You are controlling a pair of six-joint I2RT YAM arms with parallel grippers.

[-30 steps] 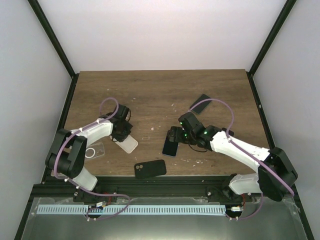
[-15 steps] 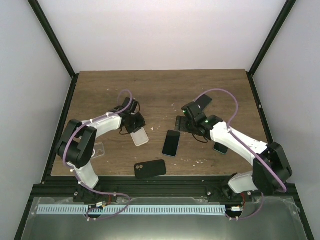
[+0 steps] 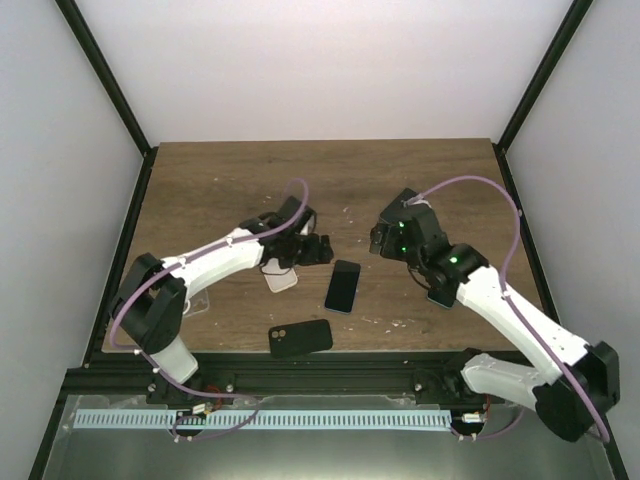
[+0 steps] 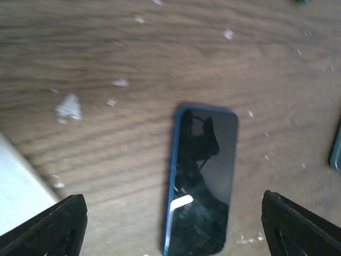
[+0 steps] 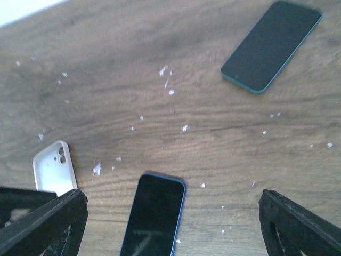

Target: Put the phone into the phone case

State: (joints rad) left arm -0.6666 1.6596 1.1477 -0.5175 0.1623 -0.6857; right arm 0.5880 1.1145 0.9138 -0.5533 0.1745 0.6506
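Observation:
A dark phone [image 3: 343,286] with a blue rim lies screen-up in the middle of the table. A white phone case [image 3: 281,277] lies just left of it, partly under my left arm. My left gripper [image 3: 315,250] hovers open between them. In the left wrist view the phone [image 4: 202,181] lies between the wide-apart fingertips [image 4: 48,226], and the white case [image 4: 18,186] shows at the left edge. My right gripper [image 3: 388,238] stands open above and right of the phone. Its wrist view shows the phone [image 5: 154,213] and the white case [image 5: 53,170] below it, with nothing held.
A black case [image 3: 300,337] lies near the front edge. A clear case [image 3: 193,300] sits at the left, under the left arm. A teal-edged phone [image 5: 272,45] lies toward the back right. Another teal phone [image 3: 440,295] peeks out under the right arm.
My left gripper carried the white case to the right toward the phone, then opened and let it go. My right gripper drew back and rose away from the blue-rimmed phone.

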